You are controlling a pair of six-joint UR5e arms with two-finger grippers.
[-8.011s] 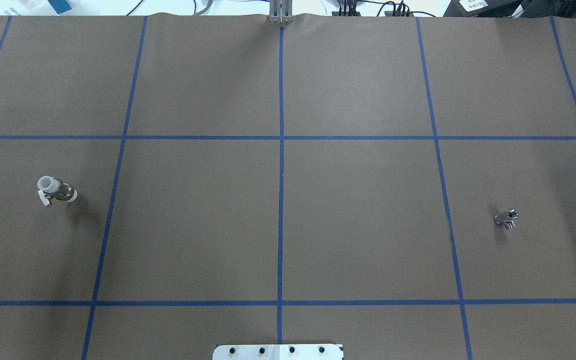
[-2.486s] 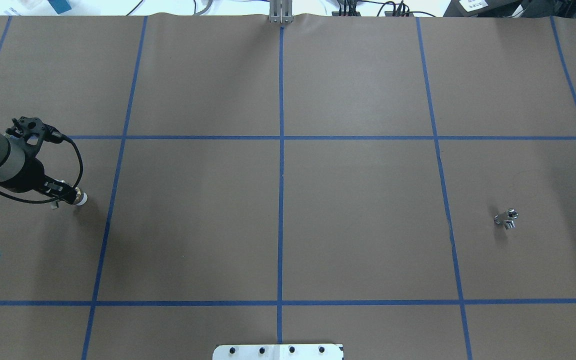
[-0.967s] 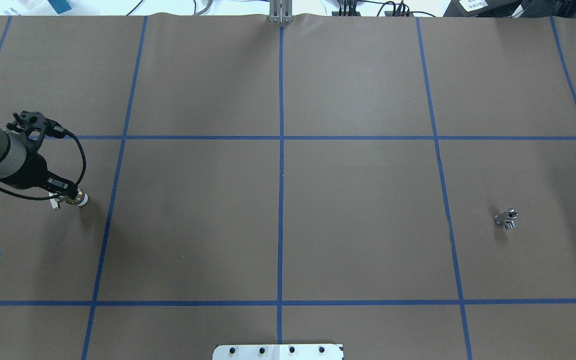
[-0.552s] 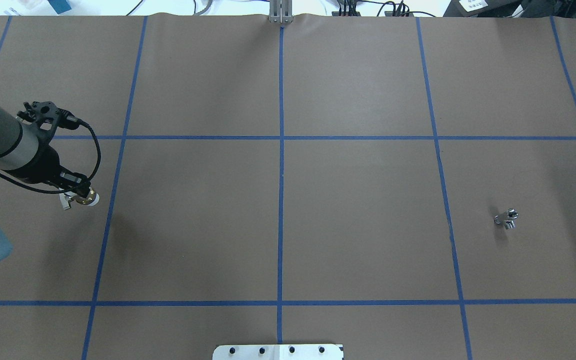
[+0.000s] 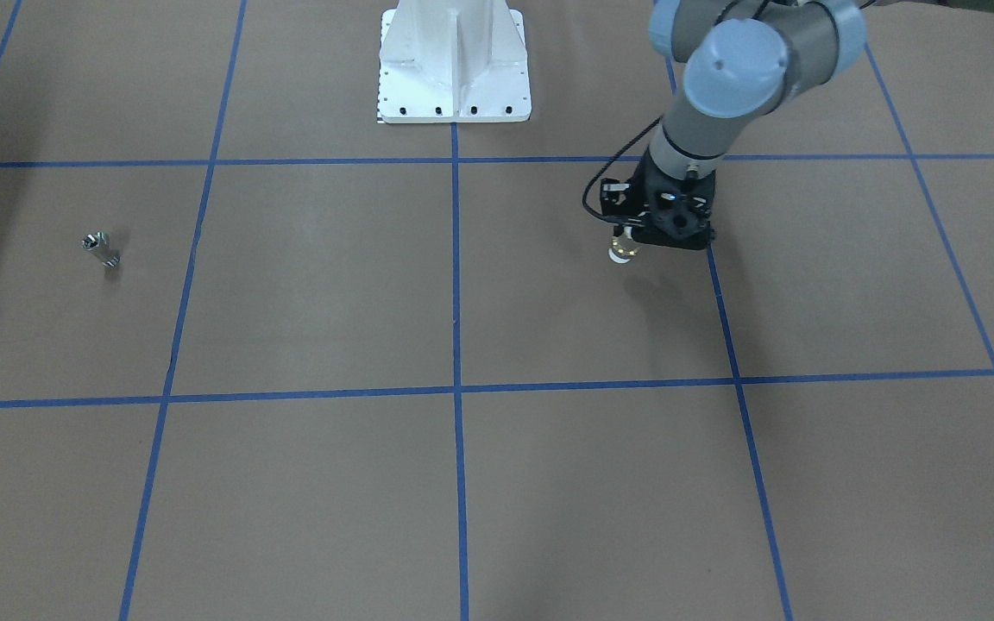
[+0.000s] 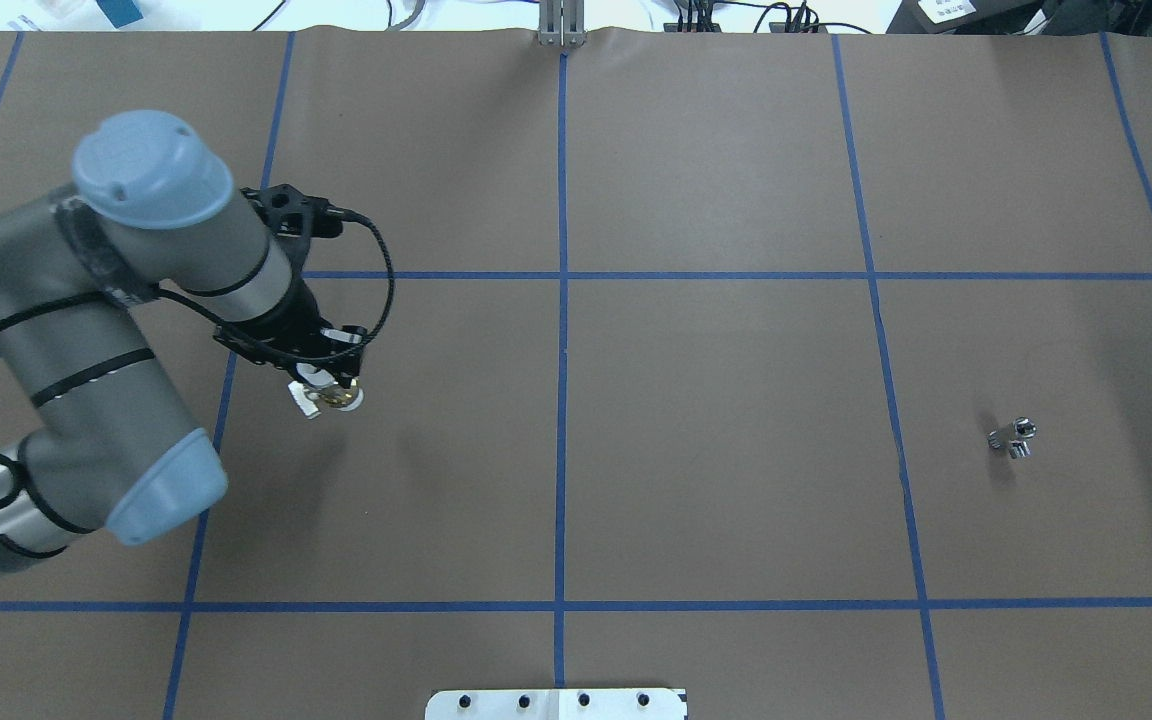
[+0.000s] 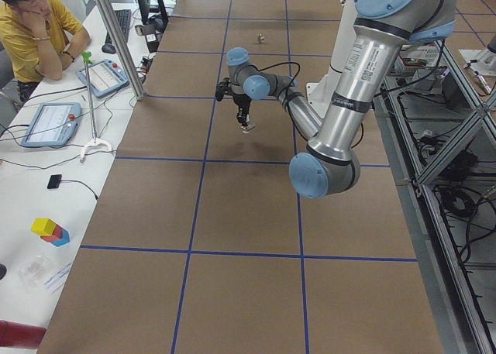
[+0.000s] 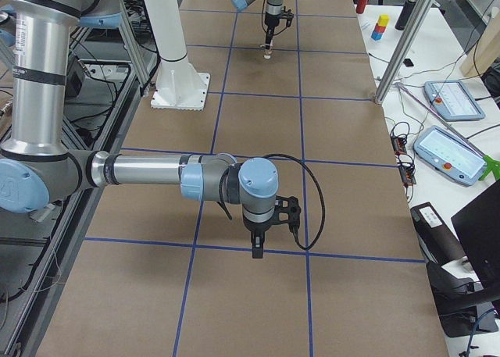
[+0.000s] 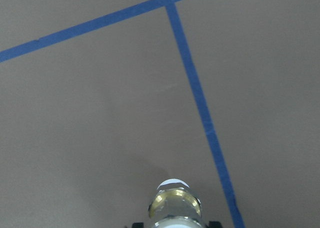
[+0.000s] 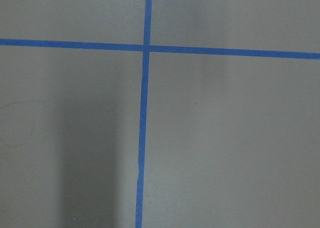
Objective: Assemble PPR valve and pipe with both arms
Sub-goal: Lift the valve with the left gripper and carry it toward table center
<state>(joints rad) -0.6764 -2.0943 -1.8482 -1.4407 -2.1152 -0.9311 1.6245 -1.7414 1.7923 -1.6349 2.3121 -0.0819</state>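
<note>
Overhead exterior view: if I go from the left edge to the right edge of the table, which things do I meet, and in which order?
left arm → PPR valve, lifted at the arm's tip → middle blue tape line → pipe, lying alone on the paper

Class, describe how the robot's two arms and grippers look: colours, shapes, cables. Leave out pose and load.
Both arms match: the left arm and the right arm are grey cylindrical tubes with rounded light-blue joint caps and black bands. The left gripper and the right gripper are small, black and two-fingered. A black cable loops outside each wrist.
</note>
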